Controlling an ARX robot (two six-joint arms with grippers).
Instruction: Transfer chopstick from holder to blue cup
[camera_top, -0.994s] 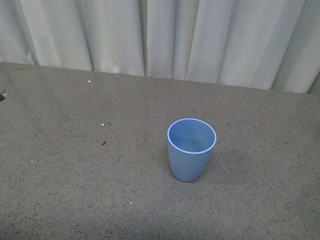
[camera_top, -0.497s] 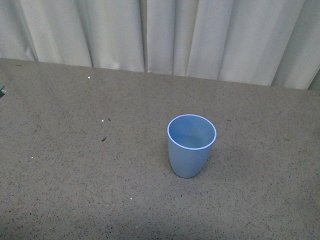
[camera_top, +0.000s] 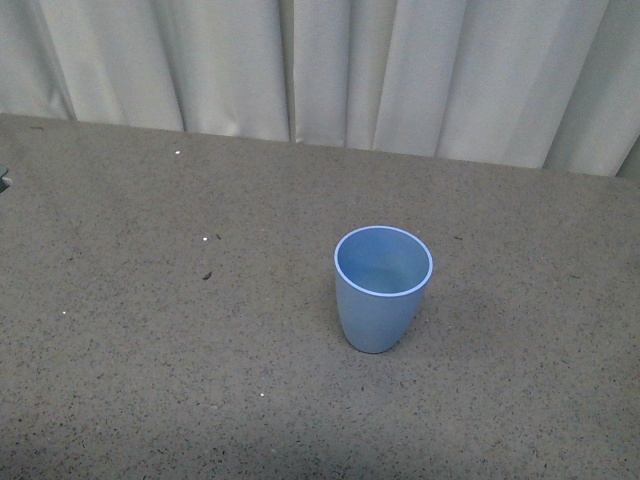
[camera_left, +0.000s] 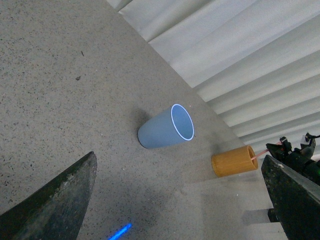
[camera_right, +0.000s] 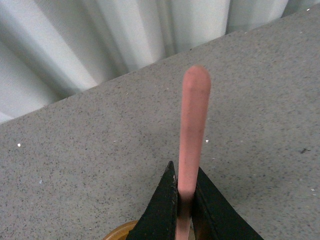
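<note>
The blue cup (camera_top: 382, 288) stands upright and empty on the grey speckled table; it also shows in the left wrist view (camera_left: 166, 127). A round wooden holder (camera_left: 234, 161) stands beyond it in that view, with the pink chopstick (camera_left: 255, 156) sticking out of its mouth toward the right arm (camera_left: 299, 152). My right gripper (camera_right: 185, 189) is shut on the coral-pink chopstick (camera_right: 193, 125), just above the holder's rim (camera_right: 117, 232). My left gripper (camera_left: 180, 195) is open and empty, well apart from the cup. Neither gripper shows in the front view.
White pleated curtains (camera_top: 320, 70) hang along the table's far edge. A short blue light streak (camera_left: 119, 231) lies on the table between the left fingers. Small dark specks (camera_top: 207, 275) dot the surface left of the cup.
In the front view the cup and the table's far edge have shifted slightly upward in the picture. No arm enters that view.
</note>
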